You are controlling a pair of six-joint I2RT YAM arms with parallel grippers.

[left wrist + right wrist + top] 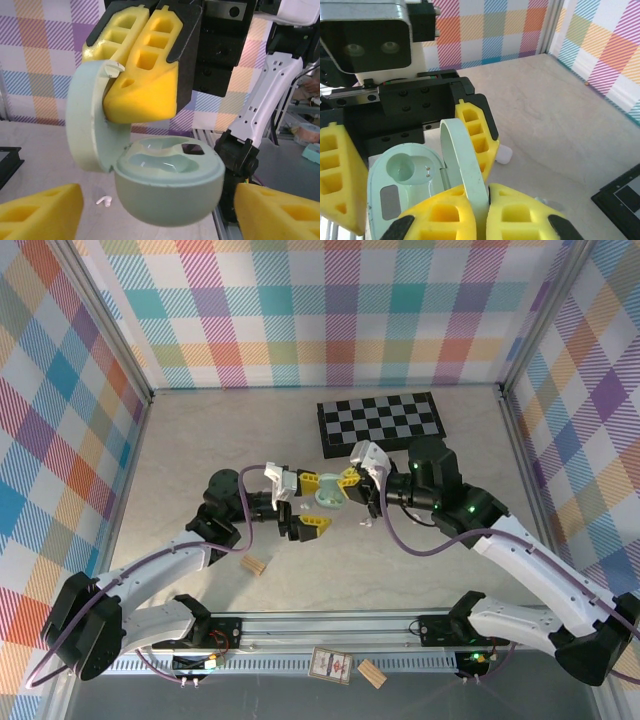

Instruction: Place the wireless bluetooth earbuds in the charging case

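The pale green charging case (330, 490) hangs open between my two grippers, its lid (462, 160) standing upright and its body (170, 185) showing bare earbud wells. My right gripper (485, 210) is shut on the lid's rim, and its yellow fingers (142, 75) pinch it from above. Around the case body my left gripper (159, 212) is open, a yellow fingertip (40, 215) standing apart on each side. One white earbud (104, 201) lies on the table under the case. Another white earbud (504, 154) lies behind a left finger (475, 135).
A black-and-white chessboard (380, 422) lies at the back right of the table. A tan wooden block (255, 565) sits near the left arm. A card (330, 665) and a second wooden block (372, 673) rest on the front rail. Plaid walls close in three sides.
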